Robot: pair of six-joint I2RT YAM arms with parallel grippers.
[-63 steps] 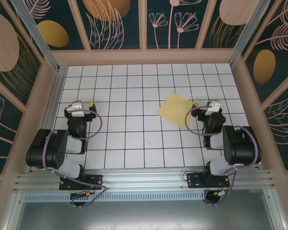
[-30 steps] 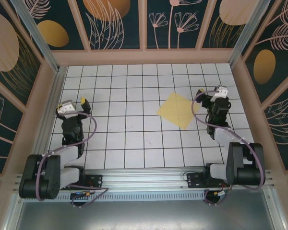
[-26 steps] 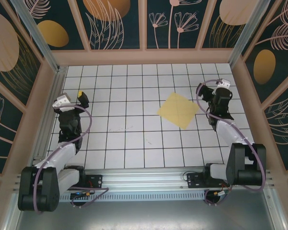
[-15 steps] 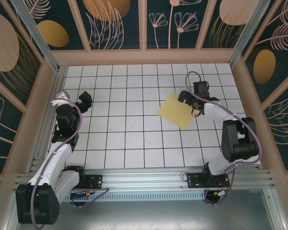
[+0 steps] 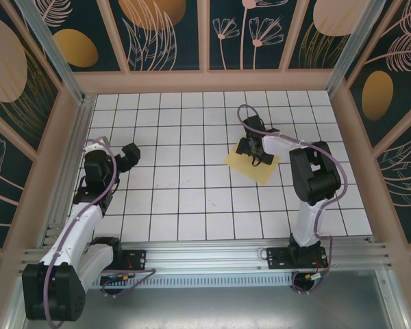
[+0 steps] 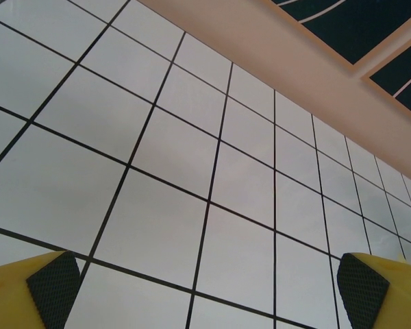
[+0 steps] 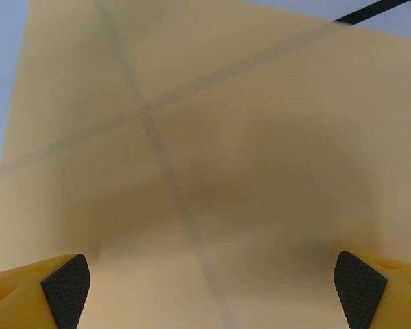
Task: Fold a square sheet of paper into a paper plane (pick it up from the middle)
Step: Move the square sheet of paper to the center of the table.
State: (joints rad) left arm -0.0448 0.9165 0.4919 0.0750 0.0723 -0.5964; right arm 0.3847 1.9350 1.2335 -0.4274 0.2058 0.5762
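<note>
Tiled table [image 5: 178, 179] — square sheet of paper [image 5: 259, 169] lying flat, diamond-wise.

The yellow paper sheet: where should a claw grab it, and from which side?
Its middle, from straight above. The square sheet of paper lies flat on the table with no lifted edge to catch, so pinching the centre into a ridge looks best. The open right claw hangs over the sheet.
</note>
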